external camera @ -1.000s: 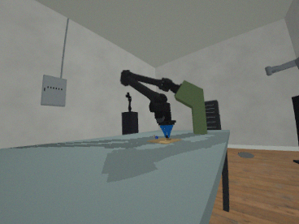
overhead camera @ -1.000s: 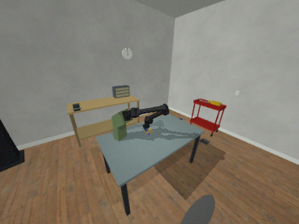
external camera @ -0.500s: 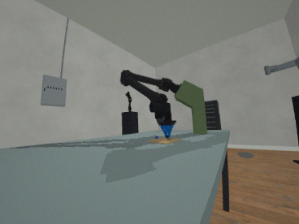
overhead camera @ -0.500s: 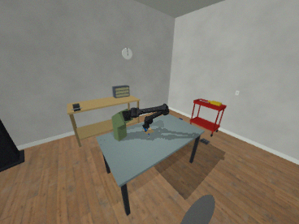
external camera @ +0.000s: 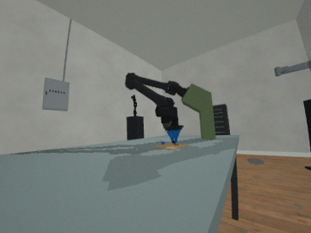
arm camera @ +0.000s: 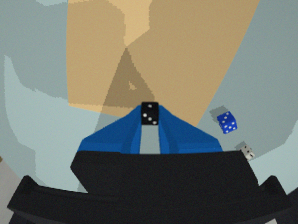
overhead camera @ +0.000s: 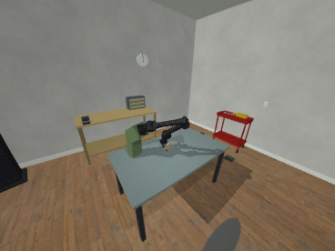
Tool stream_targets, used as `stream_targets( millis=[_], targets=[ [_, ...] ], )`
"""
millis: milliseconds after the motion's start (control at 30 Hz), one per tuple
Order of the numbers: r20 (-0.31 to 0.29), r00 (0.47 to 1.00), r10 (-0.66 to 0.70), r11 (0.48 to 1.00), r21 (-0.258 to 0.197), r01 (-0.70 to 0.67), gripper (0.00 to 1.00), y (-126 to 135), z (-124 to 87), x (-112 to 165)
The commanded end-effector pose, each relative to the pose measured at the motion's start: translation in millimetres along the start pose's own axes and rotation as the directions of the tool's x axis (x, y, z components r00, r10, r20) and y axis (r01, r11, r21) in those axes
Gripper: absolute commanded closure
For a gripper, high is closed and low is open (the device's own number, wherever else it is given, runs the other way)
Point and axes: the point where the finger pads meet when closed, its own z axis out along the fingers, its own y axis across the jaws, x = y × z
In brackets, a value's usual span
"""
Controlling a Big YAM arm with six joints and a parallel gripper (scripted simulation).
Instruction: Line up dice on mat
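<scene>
In the wrist view my gripper, with blue fingers, is shut on a black die and holds it above the near edge of the tan mat. A blue die lies on the grey table just off the mat's right corner. A small grey die lies a little nearer to me, also off the mat. In the exterior view the gripper hangs just above the mat. In the top view the gripper is over the far part of the table.
The green robot base stands at the table's far left edge. A wooden shelf bench stands behind the table and a red cart to the right.
</scene>
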Motion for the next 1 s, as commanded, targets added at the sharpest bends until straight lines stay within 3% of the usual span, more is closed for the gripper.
stream_targets(
  millis=[0, 967],
  targets=[
    [-0.006, 1.000, 0.022, 1.000, 0.007, -0.022, 0.89, -4.1, 5.1, -0.2],
    [0.001, 1.000, 0.008, 1.000, -0.001, -0.008, 0.89, 1.5, 0.7, -5.5]
  ],
)
